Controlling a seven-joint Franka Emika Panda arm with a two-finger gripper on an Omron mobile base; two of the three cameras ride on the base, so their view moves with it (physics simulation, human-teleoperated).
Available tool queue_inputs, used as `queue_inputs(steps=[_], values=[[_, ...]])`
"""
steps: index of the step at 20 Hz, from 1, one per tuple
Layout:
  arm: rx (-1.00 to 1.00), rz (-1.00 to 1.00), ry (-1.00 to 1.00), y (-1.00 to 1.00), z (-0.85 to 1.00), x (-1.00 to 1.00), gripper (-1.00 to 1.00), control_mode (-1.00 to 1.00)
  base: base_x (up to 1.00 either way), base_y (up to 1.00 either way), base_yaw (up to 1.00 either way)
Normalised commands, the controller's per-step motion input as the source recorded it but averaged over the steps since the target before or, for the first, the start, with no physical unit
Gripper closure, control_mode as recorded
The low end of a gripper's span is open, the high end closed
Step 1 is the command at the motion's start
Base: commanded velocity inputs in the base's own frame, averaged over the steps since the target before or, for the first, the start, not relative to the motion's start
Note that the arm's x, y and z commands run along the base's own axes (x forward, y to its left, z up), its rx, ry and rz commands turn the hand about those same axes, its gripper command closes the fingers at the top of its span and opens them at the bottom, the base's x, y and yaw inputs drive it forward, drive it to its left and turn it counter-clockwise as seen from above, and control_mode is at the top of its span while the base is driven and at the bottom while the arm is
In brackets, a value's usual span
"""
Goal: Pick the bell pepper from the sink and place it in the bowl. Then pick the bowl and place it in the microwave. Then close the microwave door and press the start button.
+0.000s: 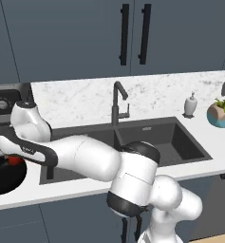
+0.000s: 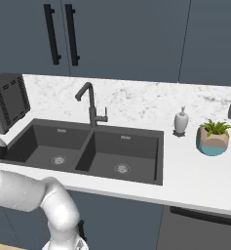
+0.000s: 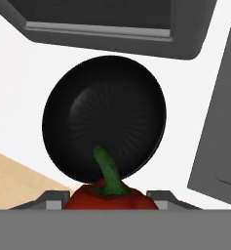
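Bell pepper [image 3: 107,195] sits nearest the hand camera, red body wedged between the two finger tips, green stem poking up across the bowl's near rim. Gripper [image 3: 107,201] is clenched on the pepper; jaws stand partly apart with the fruit filling the gap.

Bowl [image 3: 105,119] lies straight ahead of the hand and below it, black, round, empty, resting on the white counter [image 3: 19,88].

From the left base camera the arm reaches far left, past the sink [image 1: 147,140]; the pepper [image 1: 14,160] shows red just over the bowl's [image 1: 7,178] far rim.

Judgement: pepper hangs over the rim, not the centre. The drop likely calls for a short advance toward the bowl's middle before release, or it may clip the edge.
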Motion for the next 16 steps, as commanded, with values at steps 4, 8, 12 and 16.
queue_inputs(steps=[4,8,12,16], values=[[0.00,0.00,0.00,0.01,-0.35,0.09,1.00,-1.00,0.00,0.00,0.00],[0.00,0.00,0.00,0.02,-0.43,0.01,1.00,-1.00,0.00,0.00,0.00],[0.00,0.00,0.00,0.05,-0.50,0.00,1.00,-1.00,0.00,0.00,0.00],[0.00,0.00,0.00,0.07,-0.49,0.06,1.00,-1.00,0.00,0.00,0.00]])
